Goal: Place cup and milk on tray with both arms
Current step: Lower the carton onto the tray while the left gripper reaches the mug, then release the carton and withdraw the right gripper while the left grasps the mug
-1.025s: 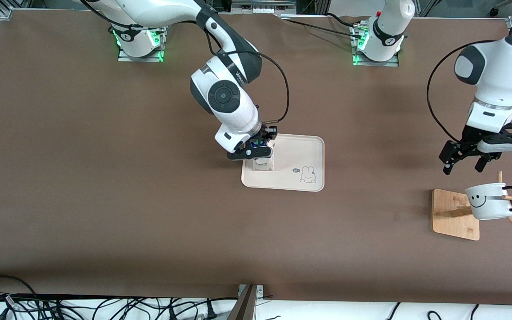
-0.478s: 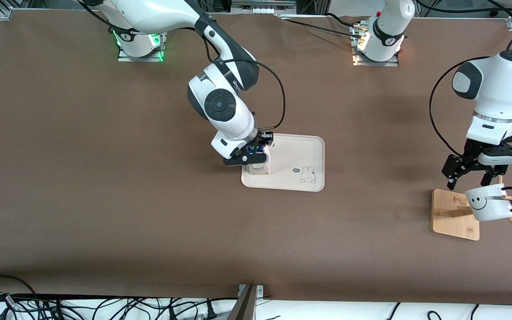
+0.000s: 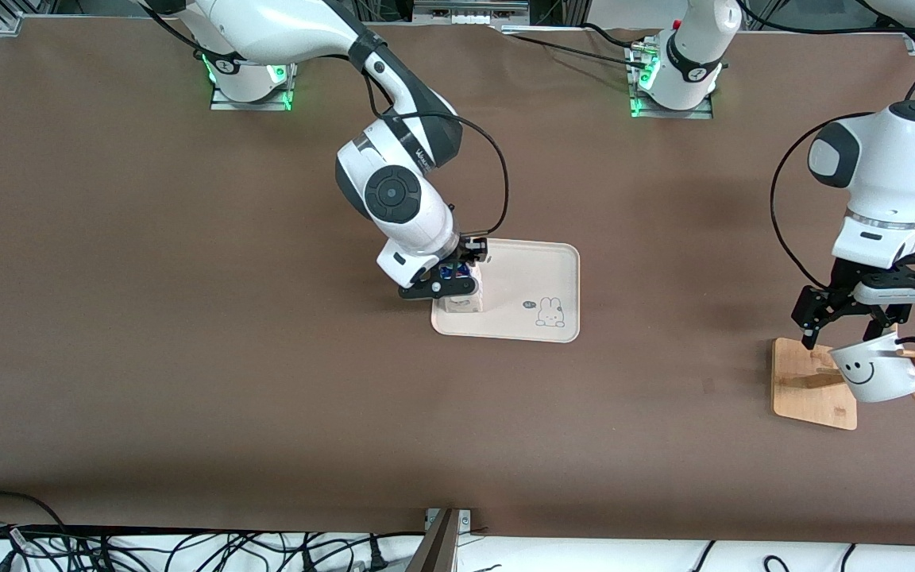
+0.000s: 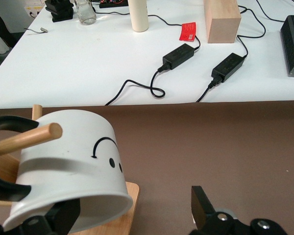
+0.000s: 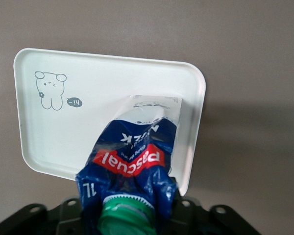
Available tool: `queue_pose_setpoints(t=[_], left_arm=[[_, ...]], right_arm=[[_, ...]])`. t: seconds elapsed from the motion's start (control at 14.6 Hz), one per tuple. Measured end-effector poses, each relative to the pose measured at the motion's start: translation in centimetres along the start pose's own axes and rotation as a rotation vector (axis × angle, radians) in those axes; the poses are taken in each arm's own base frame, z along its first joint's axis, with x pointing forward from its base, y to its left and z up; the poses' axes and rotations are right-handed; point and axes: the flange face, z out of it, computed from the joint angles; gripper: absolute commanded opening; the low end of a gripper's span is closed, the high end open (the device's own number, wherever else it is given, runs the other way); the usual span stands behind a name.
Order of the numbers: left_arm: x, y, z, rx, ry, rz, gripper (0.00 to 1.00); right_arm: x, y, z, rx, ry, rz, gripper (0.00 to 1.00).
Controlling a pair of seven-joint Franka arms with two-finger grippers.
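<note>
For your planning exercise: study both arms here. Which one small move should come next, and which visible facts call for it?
Probably the left gripper should shut on the cup's wall. Its open fingers straddle the rim while the cup hangs on a rack peg, off the tray. The milk already stands on the tray under the right gripper, which only needs to let go and lift.

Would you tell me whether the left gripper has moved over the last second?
Yes. The left gripper has come toward the cup and the wooden rack base, open, its fingers now straddling the cup's rim.

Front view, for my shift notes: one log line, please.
milk: on tray | right gripper: around milk | left gripper: open at cup | cup: on rack
</note>
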Motion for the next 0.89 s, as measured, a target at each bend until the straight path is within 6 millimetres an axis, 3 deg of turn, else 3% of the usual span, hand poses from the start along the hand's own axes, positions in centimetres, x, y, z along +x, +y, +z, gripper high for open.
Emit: queue_pose_setpoints(t=[0.55, 0.75, 0.89], left_arm=[[-0.7, -0.1, 0.2, 0.003, -0.006, 0.017, 1.0], [-1.4, -0.3, 0.1, 0.006, -0.005, 0.013, 1.0], [-1.6, -0.8, 0.0, 0.011, -0.006, 0.007, 0.97]], right_arm=[[-0.1, -1.2, -2.1, 0.026, 0.03, -0.015, 1.0], [-0.4, -1.6, -4.3, 0.039, 0.049, -0.021, 1.0], [-0.8, -1.4, -6.7, 0.028, 0.046, -0.021, 1.0]])
